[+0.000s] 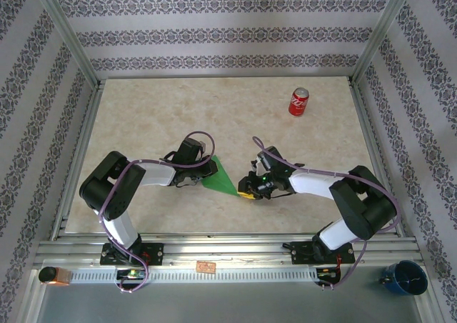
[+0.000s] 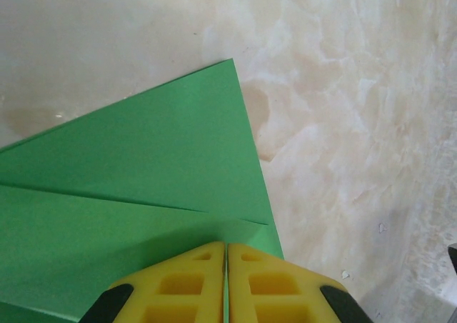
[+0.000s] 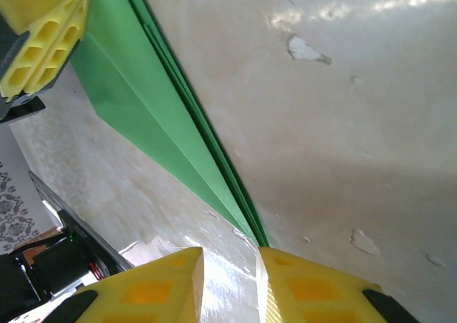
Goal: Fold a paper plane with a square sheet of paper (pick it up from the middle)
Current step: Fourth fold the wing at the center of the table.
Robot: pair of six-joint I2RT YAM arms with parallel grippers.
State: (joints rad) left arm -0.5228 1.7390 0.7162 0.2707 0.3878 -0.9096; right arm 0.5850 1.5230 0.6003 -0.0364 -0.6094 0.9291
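Paper plane [image 2: 143, 158] under shut left claw [image 2: 226, 257]; right wrist view: layered edges [image 3: 187, 101], right claw [image 3: 230, 262] agape.

Paper plane [image 1: 221, 177] between left pincer [image 2: 226, 250] and right pincer [image 3: 230, 260]

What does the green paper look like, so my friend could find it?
Start at the pale stone-look table, near its front edge where the two robot arms reach toward each other. Between the left gripper and the right gripper is the folded paper, a flat pointed wedge. It is bright green, unlike the red can far back.
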